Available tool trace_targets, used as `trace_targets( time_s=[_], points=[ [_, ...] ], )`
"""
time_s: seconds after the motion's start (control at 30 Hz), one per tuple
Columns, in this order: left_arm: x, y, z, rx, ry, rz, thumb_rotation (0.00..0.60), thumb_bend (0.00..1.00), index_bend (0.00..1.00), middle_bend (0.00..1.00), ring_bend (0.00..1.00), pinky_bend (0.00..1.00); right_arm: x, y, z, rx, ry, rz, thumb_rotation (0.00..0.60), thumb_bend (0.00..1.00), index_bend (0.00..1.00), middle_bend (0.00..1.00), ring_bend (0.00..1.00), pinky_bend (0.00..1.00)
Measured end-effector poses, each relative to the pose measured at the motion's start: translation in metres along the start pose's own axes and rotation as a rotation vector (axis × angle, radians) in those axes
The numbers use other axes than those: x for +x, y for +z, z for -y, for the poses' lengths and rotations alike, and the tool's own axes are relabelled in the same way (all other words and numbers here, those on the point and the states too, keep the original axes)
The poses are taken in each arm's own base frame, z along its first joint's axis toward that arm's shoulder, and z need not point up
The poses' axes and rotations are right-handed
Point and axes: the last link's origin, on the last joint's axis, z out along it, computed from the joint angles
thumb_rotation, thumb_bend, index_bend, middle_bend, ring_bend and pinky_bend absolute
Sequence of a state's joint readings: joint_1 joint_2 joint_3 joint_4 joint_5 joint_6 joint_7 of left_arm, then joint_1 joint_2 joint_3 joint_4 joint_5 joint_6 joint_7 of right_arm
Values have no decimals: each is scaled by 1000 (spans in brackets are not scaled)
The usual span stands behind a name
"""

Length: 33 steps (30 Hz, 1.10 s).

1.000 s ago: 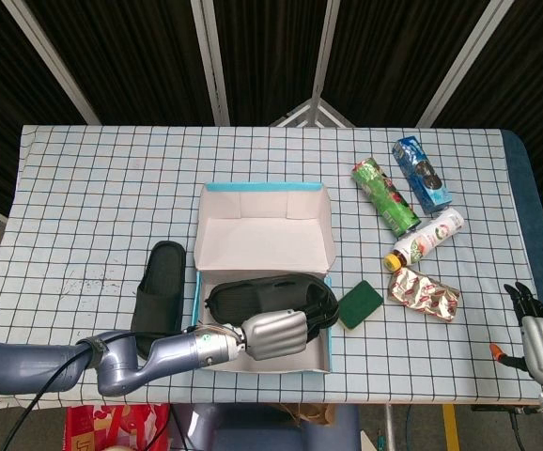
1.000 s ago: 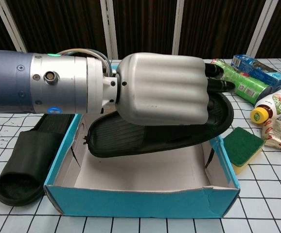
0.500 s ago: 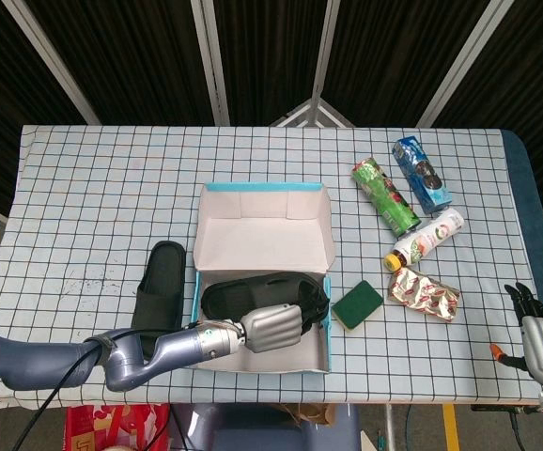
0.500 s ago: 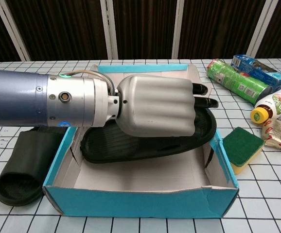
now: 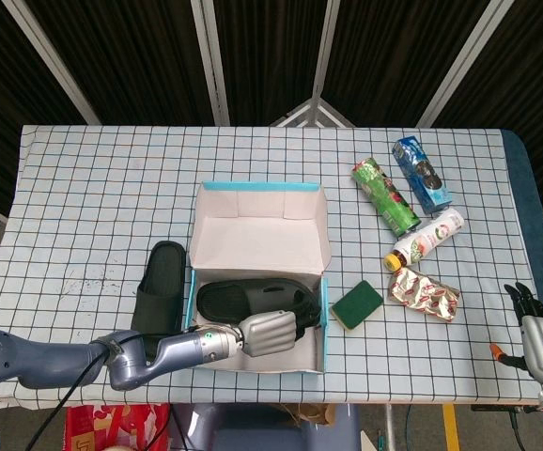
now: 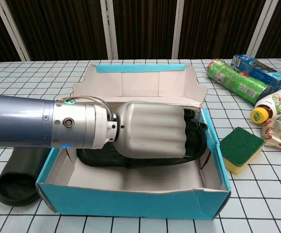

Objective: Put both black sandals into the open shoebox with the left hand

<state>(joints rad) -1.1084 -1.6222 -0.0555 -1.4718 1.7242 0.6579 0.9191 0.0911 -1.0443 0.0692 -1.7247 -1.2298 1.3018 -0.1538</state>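
Observation:
The open blue shoebox (image 5: 323,324) (image 6: 131,204) stands at the table's middle front, its lid folded back. One black sandal (image 5: 239,299) (image 6: 195,145) lies low inside it, on or near the floor. My left hand (image 5: 270,333) (image 6: 150,130) is inside the box on top of this sandal, fingers curled over its far edge, gripping it. The second black sandal (image 5: 159,287) (image 6: 11,177) lies on the table just left of the box. My right hand (image 5: 539,336) hangs off the table's right front corner, holding nothing, fingers apart.
A green sponge (image 5: 358,303) (image 6: 240,145) lies right of the box. Further right are a foil pouch (image 5: 426,291), a white bottle (image 5: 426,238), a green can (image 5: 384,195) and a blue packet (image 5: 422,174).
My left hand has come down with the sandal from above the box rim to low inside the box. The box has shifted slightly to the left.

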Motion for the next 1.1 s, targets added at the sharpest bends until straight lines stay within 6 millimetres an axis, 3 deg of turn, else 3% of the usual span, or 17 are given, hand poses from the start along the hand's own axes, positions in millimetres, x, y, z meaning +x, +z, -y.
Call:
trace_targets(
  time_s=[0.3, 0.67, 0.8, 0.93, 1.1],
  points=[
    [-10, -1, -8, -26, -72, 24, 600, 393, 422, 443, 191, 321, 0, -1, 1, 0, 0, -1, 600, 235, 99, 75, 190, 252],
    [-19, 3, -6, -8, -117, 81, 600, 394, 418, 431, 196, 353, -1, 0, 0, -6, -1, 2, 600, 235, 99, 75, 190, 252],
    [-19, 6, -6, 2, -110, 84, 600, 381, 385, 390, 192, 353, -1, 0, 0, -12, 1, 4, 600, 235, 99, 75, 190, 252],
    [-16, 6, -2, 17, -73, 64, 600, 350, 300, 282, 149, 336, -1, 0, -1, -15, 1, 6, 600, 235, 99, 75, 190, 252],
    [-12, 7, 5, 38, -34, 35, 600, 333, 285, 237, 133, 310, -1, 0, -1, -18, 1, 9, 600, 235, 99, 75, 190, 252]
  ],
)
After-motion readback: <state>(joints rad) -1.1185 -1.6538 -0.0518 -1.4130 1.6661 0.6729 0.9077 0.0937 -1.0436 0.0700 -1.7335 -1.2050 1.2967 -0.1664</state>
